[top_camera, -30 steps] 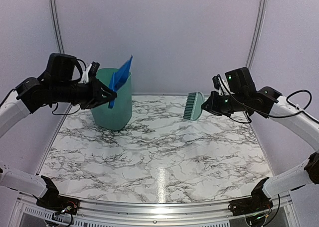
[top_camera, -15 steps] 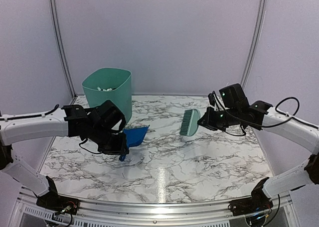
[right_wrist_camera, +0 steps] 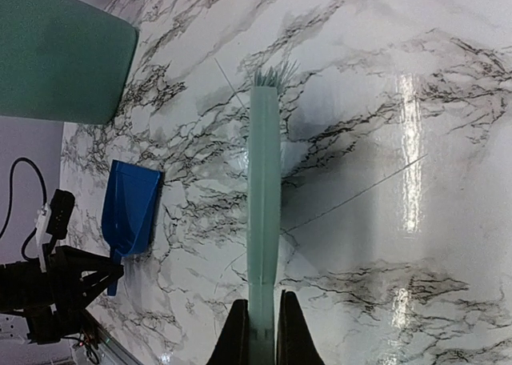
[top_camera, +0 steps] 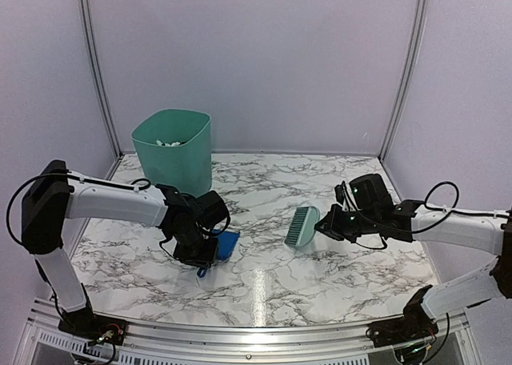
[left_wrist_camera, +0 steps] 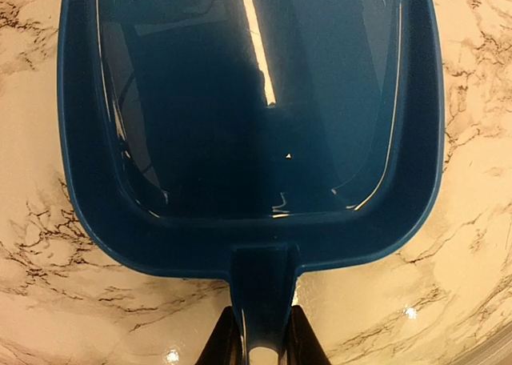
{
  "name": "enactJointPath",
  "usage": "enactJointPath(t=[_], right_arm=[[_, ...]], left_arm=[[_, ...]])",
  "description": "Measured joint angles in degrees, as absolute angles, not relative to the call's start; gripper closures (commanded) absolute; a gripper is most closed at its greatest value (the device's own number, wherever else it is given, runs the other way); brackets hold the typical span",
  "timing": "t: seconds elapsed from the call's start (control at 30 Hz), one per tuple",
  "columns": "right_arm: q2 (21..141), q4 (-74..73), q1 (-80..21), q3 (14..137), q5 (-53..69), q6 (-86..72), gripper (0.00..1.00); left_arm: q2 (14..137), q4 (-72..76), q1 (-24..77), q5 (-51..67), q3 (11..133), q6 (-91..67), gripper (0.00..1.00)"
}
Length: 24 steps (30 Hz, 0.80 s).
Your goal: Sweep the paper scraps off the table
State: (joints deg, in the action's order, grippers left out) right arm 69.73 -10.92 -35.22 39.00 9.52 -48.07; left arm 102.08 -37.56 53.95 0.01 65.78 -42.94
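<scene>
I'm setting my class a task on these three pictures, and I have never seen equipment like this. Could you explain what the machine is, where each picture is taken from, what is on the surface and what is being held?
These are two robot arms bolted at the near edge of a marble-patterned table. The wide picture comes from a fixed camera above and behind them. The other two come from a camera on each wrist, looking along its own pincer. The left pincer is closed on the handle of a blue dustpan, whose tray is empty. The right pincer is closed on a mint-green hand brush. A green bin stands at the far left of the table, with small pale bits inside, too small to identify.
</scene>
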Motion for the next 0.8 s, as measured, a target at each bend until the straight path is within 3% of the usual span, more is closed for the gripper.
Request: enactJointPath(t=[0.2, 0.4, 0.57, 0.8], right_arm=[[73.67, -11.16, -35.22, 38.72, 10.37, -48.05, 1.00], [73.89, -11.81, -35.22, 37.74, 11.22, -47.70, 0.78], [72.03, -15.53, -35.22, 36.03, 11.31, -46.83, 0.74], [70.04, -19.14, -35.22, 35.81, 11.29, -45.34, 0.65]], left_arm=[[102.98, -37.52, 53.95, 0.84, 66.06, -42.11, 0.95], [103.63, -37.41, 53.95, 1.50, 65.95, -41.71, 0.88], [103.96, -37.36, 53.95, 1.72, 65.93, -41.54, 0.86], [104.36, -37.32, 53.95, 2.76, 65.93, -41.60, 0.75]])
